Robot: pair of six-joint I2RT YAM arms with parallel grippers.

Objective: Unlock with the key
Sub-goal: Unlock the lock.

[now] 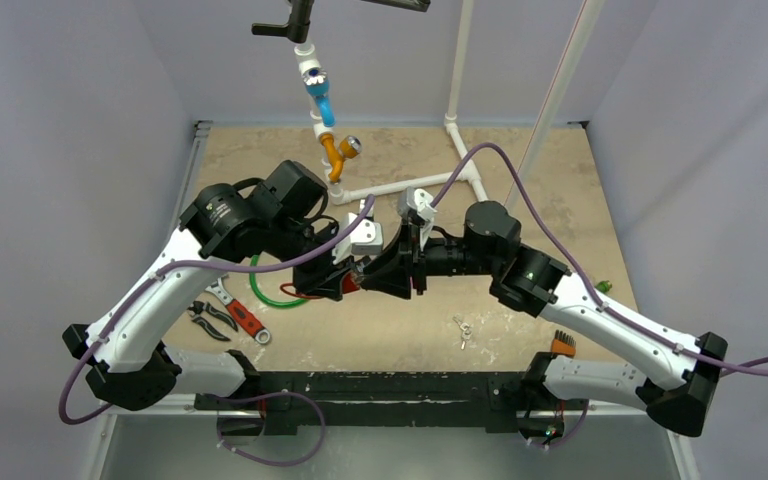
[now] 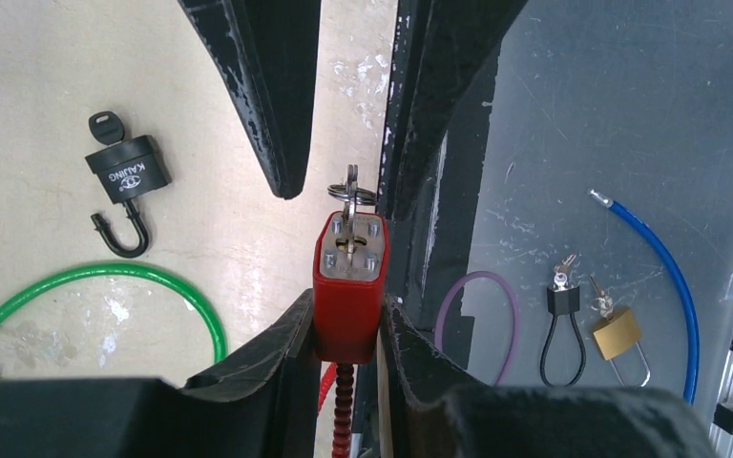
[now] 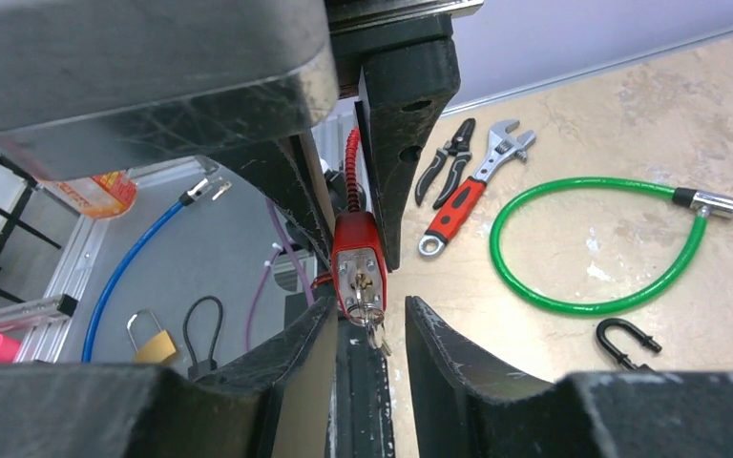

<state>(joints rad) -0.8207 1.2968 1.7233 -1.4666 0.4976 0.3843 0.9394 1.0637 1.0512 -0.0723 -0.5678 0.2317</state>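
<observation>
A red padlock (image 2: 348, 296) with a red ribbed cable under it is held above the table, and my left gripper (image 2: 346, 324) is shut on its body. Its keyhole face points at my right gripper (image 3: 370, 315). A silver key (image 3: 374, 324) on a ring sticks out of the keyhole. The right jaws stand open on either side of that key with a gap on each side. In the left wrist view the right fingers (image 2: 267, 95) reach in from above, flanking the key (image 2: 351, 196). The top view shows both grippers meeting at the lock (image 1: 350, 285), mid-table.
A green cable loop (image 1: 270, 290), a red-handled wrench (image 1: 245, 318) and pliers (image 1: 210, 320) lie at the left. A black padlock (image 2: 126, 176) with its key lies nearby. Loose keys (image 1: 462, 330) sit front right. A white pipe frame (image 1: 400, 185) stands behind. A brass padlock (image 2: 617, 332) lies below.
</observation>
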